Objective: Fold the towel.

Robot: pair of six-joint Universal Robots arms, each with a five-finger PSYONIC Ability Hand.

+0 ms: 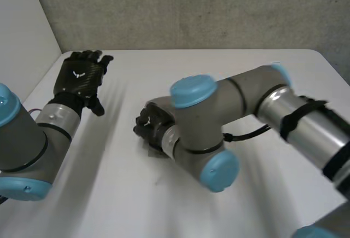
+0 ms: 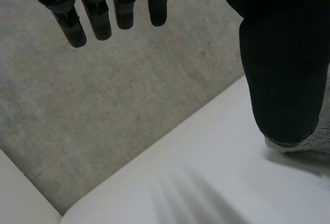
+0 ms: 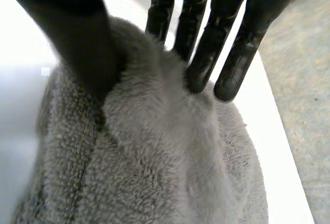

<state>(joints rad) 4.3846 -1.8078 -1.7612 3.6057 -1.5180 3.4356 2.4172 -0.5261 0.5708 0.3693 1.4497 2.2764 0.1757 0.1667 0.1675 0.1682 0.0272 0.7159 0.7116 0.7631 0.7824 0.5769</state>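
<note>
We see our left hand (image 2: 282, 64) with its fingers (image 2: 97, 22) straight and slightly spread, the broad black thumb standing well apart from them. Past the fingertips lies a rough grey surface (image 2: 103, 110). Below the thumb and palm runs the white table (image 2: 216, 177), its rounded edge meeting that grey surface

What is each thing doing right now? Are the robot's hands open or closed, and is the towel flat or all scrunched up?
left hand: open, fingers straight, holding nothing, near the table's far edge.
right hand: shut on the towel, a ridge of it pinched between thumb and fingers.
towel: grey, bunched in a mound, not folded flat.
table: white, with the towel on it.
</note>
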